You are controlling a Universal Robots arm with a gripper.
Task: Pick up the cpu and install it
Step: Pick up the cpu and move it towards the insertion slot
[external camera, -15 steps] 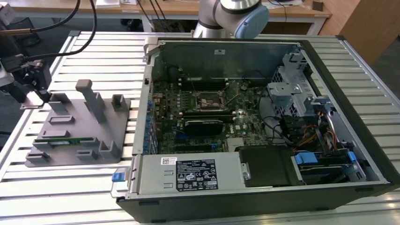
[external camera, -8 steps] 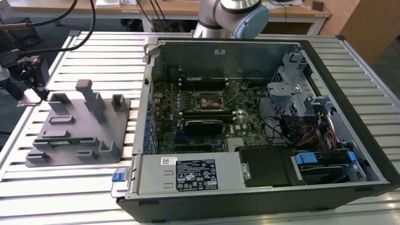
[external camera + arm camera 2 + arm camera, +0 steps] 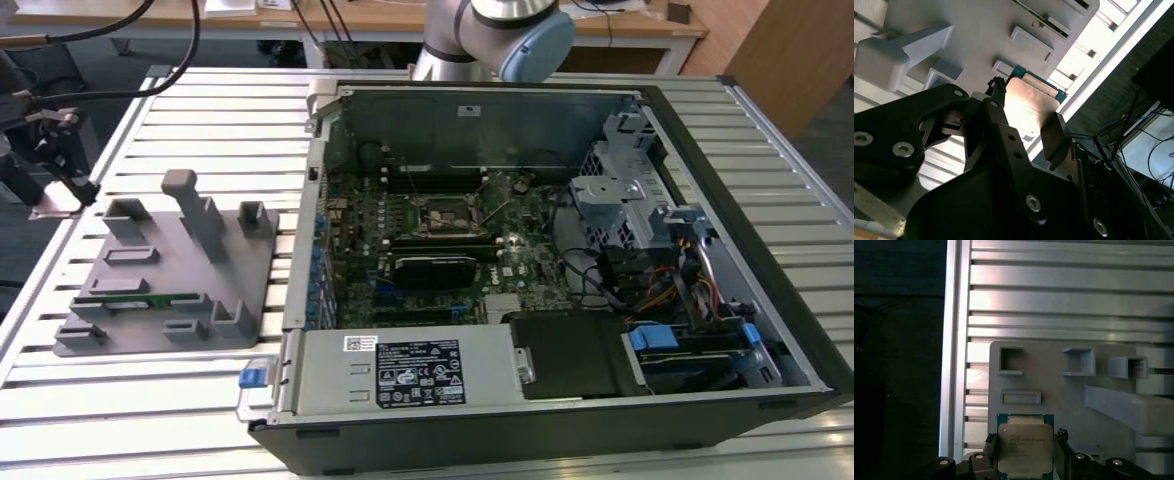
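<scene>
The cpu [image 3: 1025, 449] is a flat square chip with a silver top and a thin green edge. It sits between the two black fingers of my gripper [image 3: 1025, 440], which touch its opposite sides. The second wrist view shows the cpu's [image 3: 1030, 102] shiny face in the gripper [image 3: 1026, 114], held above the grey holder block [image 3: 979, 35]. In the exterior view my gripper [image 3: 56, 190] hangs at the far left, over the table's left edge and beside the holder block [image 3: 174, 270]. The black-framed socket [image 3: 445, 215] lies on the motherboard inside the open computer case [image 3: 747, 260].
A narrow green memory stick [image 3: 140, 300] lies in a slot of the holder block. Tall grey posts [image 3: 198, 215] rise from the block. The slatted metal table [image 3: 134, 400] ends just left of the gripper. Drive cages and cables [image 3: 654, 260] crowd the case's right side.
</scene>
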